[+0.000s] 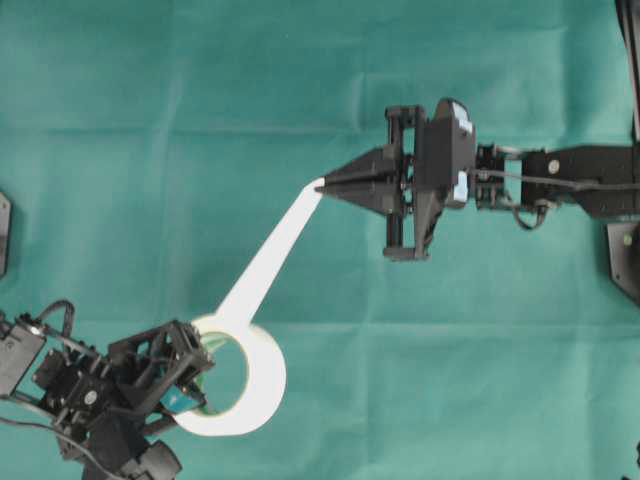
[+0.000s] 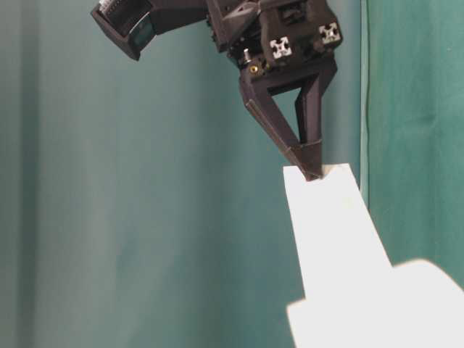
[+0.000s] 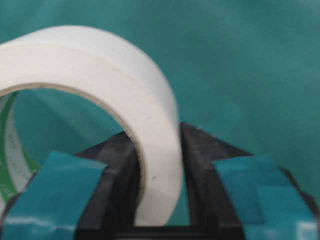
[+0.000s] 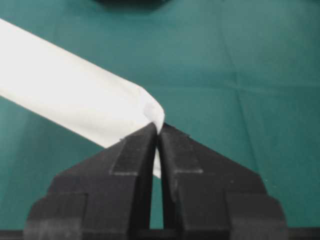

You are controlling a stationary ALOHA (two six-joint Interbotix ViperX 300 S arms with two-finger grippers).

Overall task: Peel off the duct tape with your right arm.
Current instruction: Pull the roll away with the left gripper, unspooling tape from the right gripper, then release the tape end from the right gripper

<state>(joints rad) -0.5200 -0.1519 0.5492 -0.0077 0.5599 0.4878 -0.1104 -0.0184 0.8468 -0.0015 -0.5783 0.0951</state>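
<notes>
- We count one tape [image 1: 262, 385] roll, two arms and two pincers, all over one green cloth [image 1: 150, 150] on the worktop.
- The roll sits at about seven o'clock in the overhead view, held above the cloth with its open core facing up toward the camera; the green-and-white print [image 3: 6, 150] shows inside the core.
- The left pincer [image 1: 200, 375] comes in from eight o'clock and clamps the roll's wall between its teal-padded fingers [image 3: 55, 185], one finger inside the core and one outside.
- One peeled strip [image 1: 275, 255] runs straight from the top of the roll toward one o'clock, taut and off the cloth.
- The right pincer [image 1: 325, 187] reaches in from three o'clock; its two plain black fingers [image 4: 132, 150] are pressed together on the strip's end, which curls slightly at the tips.
- In the table-level view the right pincer points down onto the strip's top edge [image 2: 319, 174], and the strip widens toward the roll at five o'clock.
- Edges: the strip's two long edges are clean and parallel; the roll's outer rim is smooth in the left wrist view.
- Open room: bare cloth lies from nine through twelve o'clock in the overhead view, and also at five o'clock, between the roll and the right arm [image 1: 585, 180].
- Dark fixtures [image 1: 625, 255] sit at the far three and nine o'clock borders, well apart from the tape.
</notes>
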